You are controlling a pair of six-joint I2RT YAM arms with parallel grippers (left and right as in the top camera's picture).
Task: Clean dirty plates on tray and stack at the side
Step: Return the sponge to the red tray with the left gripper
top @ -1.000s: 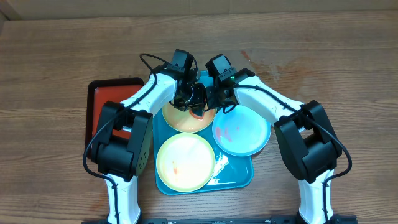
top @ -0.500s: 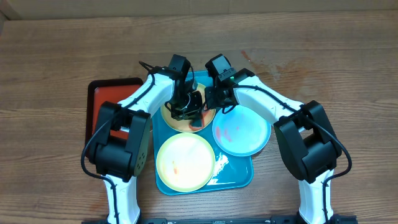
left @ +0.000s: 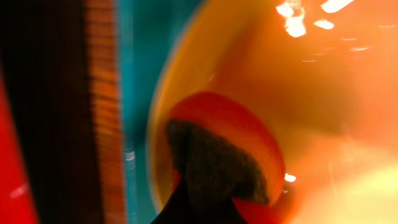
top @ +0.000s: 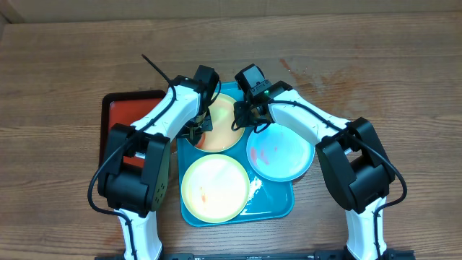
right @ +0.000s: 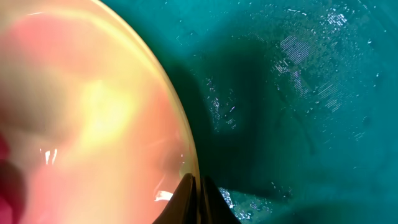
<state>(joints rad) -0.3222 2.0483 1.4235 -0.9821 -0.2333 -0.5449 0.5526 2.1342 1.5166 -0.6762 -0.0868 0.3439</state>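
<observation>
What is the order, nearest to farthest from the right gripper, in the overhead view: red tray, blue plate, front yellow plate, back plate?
1. Back plate, centre rear, its rim at the right gripper.
2. Blue plate, to the right.
3. Front yellow plate, centre front.
4. Red tray, far left.

Left wrist view badly blurred; grip of left claw (top: 196,133) and right claw (top: 242,119) indistinct, far plate (top: 224,127) partly covered.

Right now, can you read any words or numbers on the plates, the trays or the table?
None can be read: no words, numbers or signs on the orange plate, the yellow plate, the blue plate, the blue tray, the red tray or the table.
</observation>
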